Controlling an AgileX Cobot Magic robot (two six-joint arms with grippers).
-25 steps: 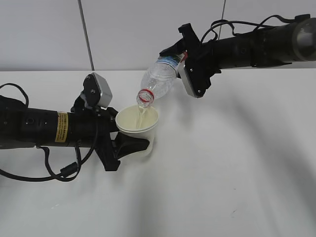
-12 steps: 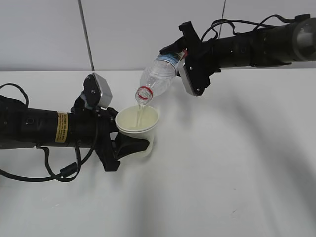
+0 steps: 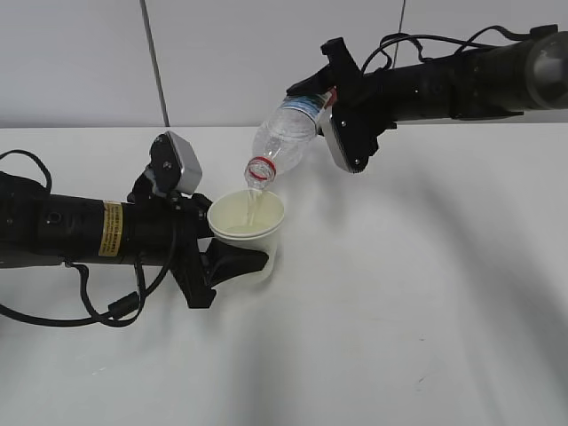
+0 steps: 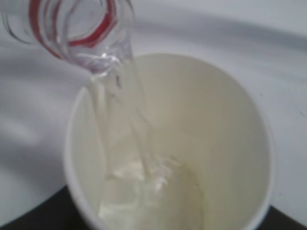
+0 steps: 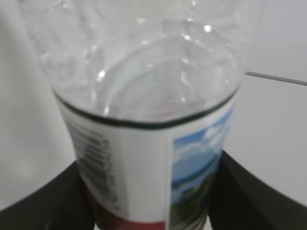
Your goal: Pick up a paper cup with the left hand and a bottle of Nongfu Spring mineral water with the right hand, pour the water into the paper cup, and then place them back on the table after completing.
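White table (image 3: 426, 293) runs to a pale far wall. At left, the left hand (image 3: 232, 253) is clamped around the paper cup (image 3: 248, 222), standing upright. Above and right, the right hand (image 3: 330, 98) grips the tilted bottle (image 3: 282, 142), whose water (image 4: 124, 124) streams into the cup.

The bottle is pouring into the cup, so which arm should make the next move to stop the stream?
The right. Its pincer holds the tilted bottle, so tipping it upright would end the stream. The left pincer holds the cup beneath the mouth and would best just keep steady.
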